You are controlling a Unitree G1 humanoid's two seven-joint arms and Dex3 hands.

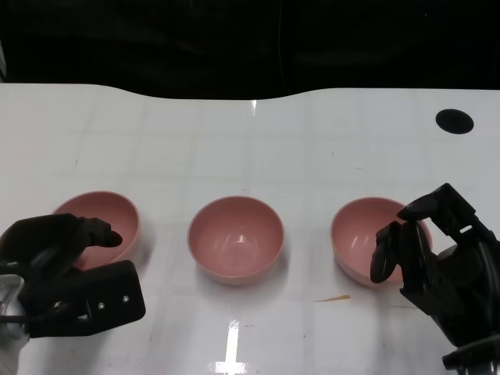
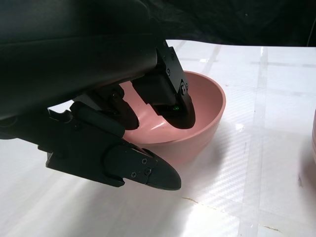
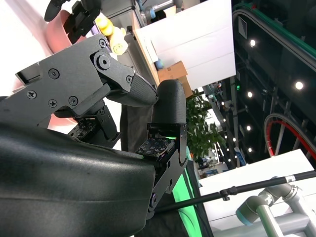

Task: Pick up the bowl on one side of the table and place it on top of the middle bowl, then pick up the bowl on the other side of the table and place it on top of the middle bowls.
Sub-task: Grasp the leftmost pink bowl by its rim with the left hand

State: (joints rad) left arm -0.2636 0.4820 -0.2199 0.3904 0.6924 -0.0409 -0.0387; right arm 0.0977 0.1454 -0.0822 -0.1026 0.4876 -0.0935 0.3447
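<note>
We see three pink bowls in a row on the worktop (image 1: 250,133).
Left of the middle bowl (image 1: 235,238), our left hand (image 1: 66,269) is open at the left bowl's (image 1: 100,221) rim; our right hand (image 1: 433,254) hovers, holding nothing, at the right bowl (image 1: 363,234).

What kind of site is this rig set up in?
Probably a robotics lab or demo hall, not a home. The right wrist view shows a grey robot arm, high ceiling spotlights and a stacked cardboard box. The white table holds only three pink bowls.
</note>
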